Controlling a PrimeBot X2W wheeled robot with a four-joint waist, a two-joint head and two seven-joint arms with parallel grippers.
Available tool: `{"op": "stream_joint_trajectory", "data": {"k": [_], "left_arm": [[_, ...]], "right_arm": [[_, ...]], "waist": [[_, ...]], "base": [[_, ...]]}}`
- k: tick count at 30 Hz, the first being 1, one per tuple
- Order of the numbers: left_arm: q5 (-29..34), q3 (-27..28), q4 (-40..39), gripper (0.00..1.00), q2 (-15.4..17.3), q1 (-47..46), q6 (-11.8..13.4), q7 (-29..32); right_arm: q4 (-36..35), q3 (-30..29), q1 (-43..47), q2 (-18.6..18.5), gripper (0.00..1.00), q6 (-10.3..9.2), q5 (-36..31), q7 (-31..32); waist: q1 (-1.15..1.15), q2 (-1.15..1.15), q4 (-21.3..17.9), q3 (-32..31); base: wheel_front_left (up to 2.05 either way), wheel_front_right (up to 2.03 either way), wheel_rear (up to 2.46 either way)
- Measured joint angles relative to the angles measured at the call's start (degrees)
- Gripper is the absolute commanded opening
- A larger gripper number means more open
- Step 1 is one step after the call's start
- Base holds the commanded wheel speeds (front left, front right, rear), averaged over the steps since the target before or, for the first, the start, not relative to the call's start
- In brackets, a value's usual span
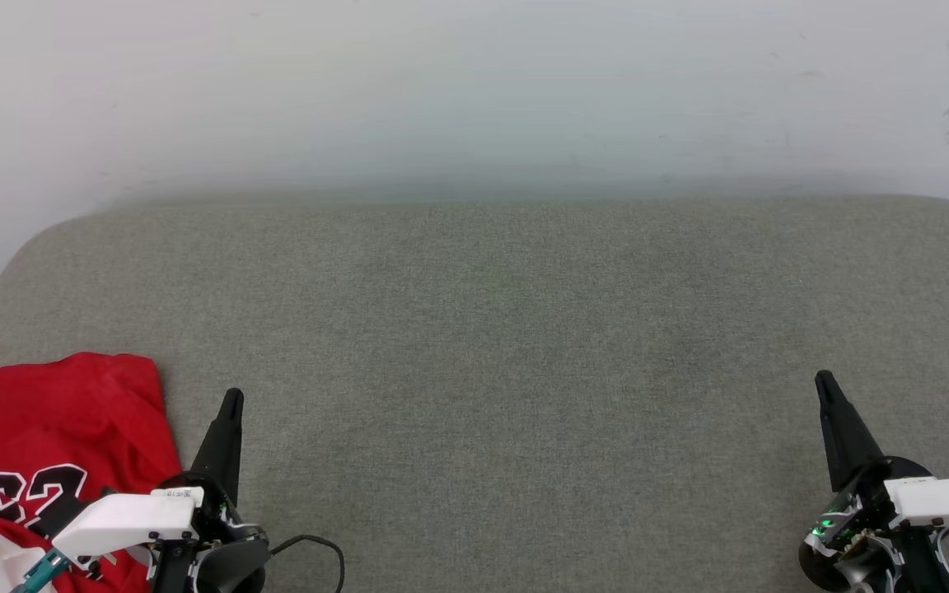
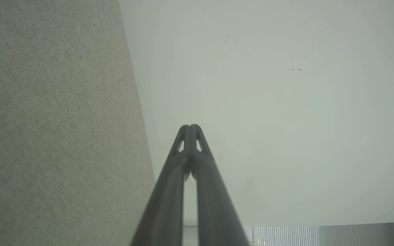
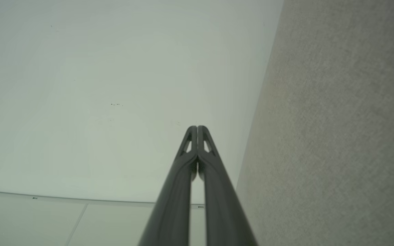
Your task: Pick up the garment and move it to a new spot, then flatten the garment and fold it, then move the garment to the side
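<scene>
The garment [image 1: 54, 420] lies bunched just left of the left claw [image 1: 231, 405], level with its wrist and behind its fingertips. It is red, with part of the black number showing and a white sleeve lower down. Part of it runs off the head view's left and bottom edges.

The left claw is clenched on nothing, its fingers pressed together and pointing ahead over the bare grey counter [image 1: 507, 329]. Far to the right, well apart from the shirt, the right claw [image 1: 824, 383] is likewise clenched and empty.

Nothing is held, so I judge the pick-up not yet begun. The risks:
- A pinch on a single layer would probably drag the heap along bunched.
- With the shirt this near the counter's left end, a sideways nudge could push it off.
- The cable [image 1: 322, 545] by the left wrist might snag the cloth.
</scene>
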Motion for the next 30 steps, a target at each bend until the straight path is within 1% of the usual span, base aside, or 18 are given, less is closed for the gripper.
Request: {"op": "stream_joint_trajectory", "data": {"k": [12, 13, 17, 30], "left_arm": [[0.0, 0.0, 0.0, 0.00, 0.0, 0.0, 0.0, 0.0], [0.0, -0.1, 0.4, 1.00, 0.0, 0.2, 0.0, 0.0], [0.0, -0.6, 1.6, 1.00, -0.1, 1.8, 0.0, -0.3], [1.7, -4.8, -1.7, 1.00, -0.1, 1.9, 0.0, -4.0]], "right_arm": [[0.0, 0.0, 0.0, 0.0, 0.00, 0.00, 0.0, 0.0], [0.3, 0.0, 0.2, 0.0, 1.00, 0.00, 0.0, 0.0], [1.4, 0.2, 2.0, 0.1, 1.00, -0.02, 0.0, -0.4], [-3.0, 2.5, 2.8, 0.1, 1.00, -0.01, -0.3, -4.0]], "waist": [[0.00, 0.00, 0.0, 0.0], [0.00, 0.00, 0.0, 0.0], [0.00, 0.00, 0.0, 0.0], [0.00, 0.00, 0.4, -0.2]], "base": [[0.00, 0.00, 0.00], [0.00, 0.00, 0.00], [0.00, 0.00, 0.00], [0.00, 0.00, 0.00]]}}
